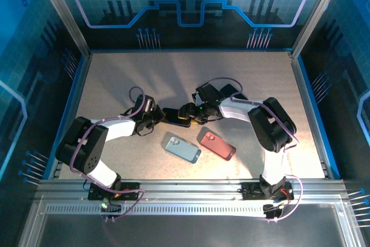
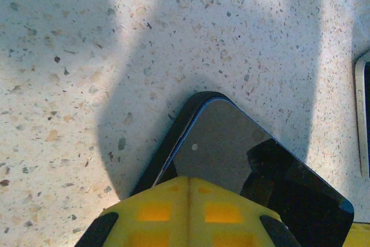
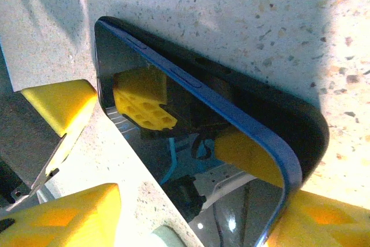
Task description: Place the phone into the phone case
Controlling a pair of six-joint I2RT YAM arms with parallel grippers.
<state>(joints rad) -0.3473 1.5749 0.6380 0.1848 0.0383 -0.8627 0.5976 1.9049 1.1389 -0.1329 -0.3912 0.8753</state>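
The phone (image 1: 176, 118), dark-screened with a blue rim, lies flat mid-table between my two grippers. In the right wrist view the phone (image 3: 173, 137) has the black phone case (image 3: 277, 102) along its far side and corner. The left wrist view shows the case (image 2: 167, 143) as a black lip outside the phone's (image 2: 231, 148) blue edge. My left gripper (image 1: 155, 117) (image 2: 188, 186) is shut, its yellow tips together over the phone's near end. My right gripper (image 1: 191, 114) (image 3: 191, 224) is open and straddles the phone's other end, with its left finger (image 3: 69, 215) clear of it.
A light blue phone-shaped item (image 1: 182, 148) and a red one (image 1: 217, 145) lie flat nearer the arm bases. A pale device edge (image 2: 361, 120) shows at the right of the left wrist view. Blue rails (image 1: 306, 102) border the speckled table.
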